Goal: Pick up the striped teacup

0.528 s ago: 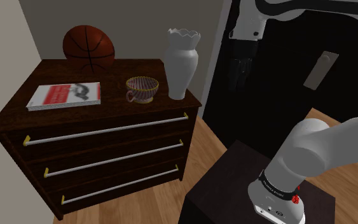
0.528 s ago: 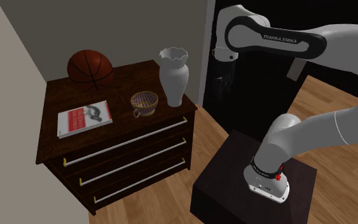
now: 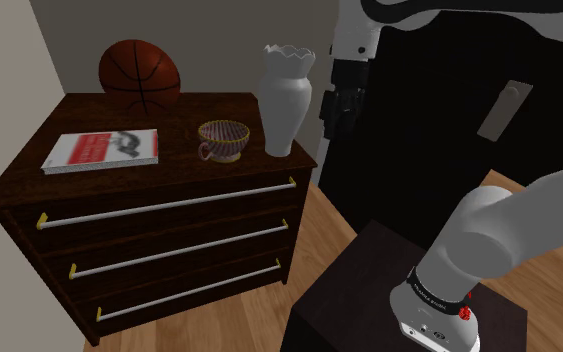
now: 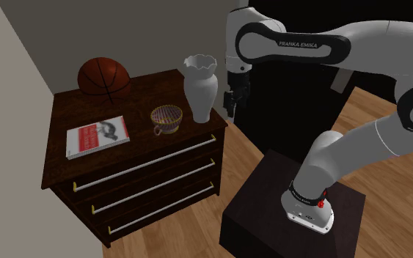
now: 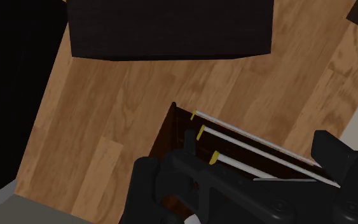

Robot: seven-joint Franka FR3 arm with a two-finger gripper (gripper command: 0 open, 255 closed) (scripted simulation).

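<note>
Nearest is the stand [image 3: 354,290], and from it the arm [image 3: 499,235] goes up to the pincer [image 3: 341,98]. The pincer hangs in the air in front of the black area [image 3: 419,150], just off the dresser's [image 3: 184,112] corner at the shoulder view's right, beside the vase [image 3: 287,95] but not touching it. In the wrist view its two fingers [image 5: 152,184] stand well apart with nothing between them, so it is wide and empty. Below it lie the wood floor [image 5: 107,127] and the dresser's front with its handles [image 5: 254,143]. The cup [image 3: 224,140] sits upright on the dresser top, near the front edge, between the vase and the book [image 3: 102,150]. The ball [image 3: 139,72] is at the back. I judge the task is only at its start: reaching over the cup, lowering, closing and lifting are all left. Against the earlier picture, the pincer has come toward the shoulder view's left, closer to the vase. The cup and the other things have not moved.
</note>
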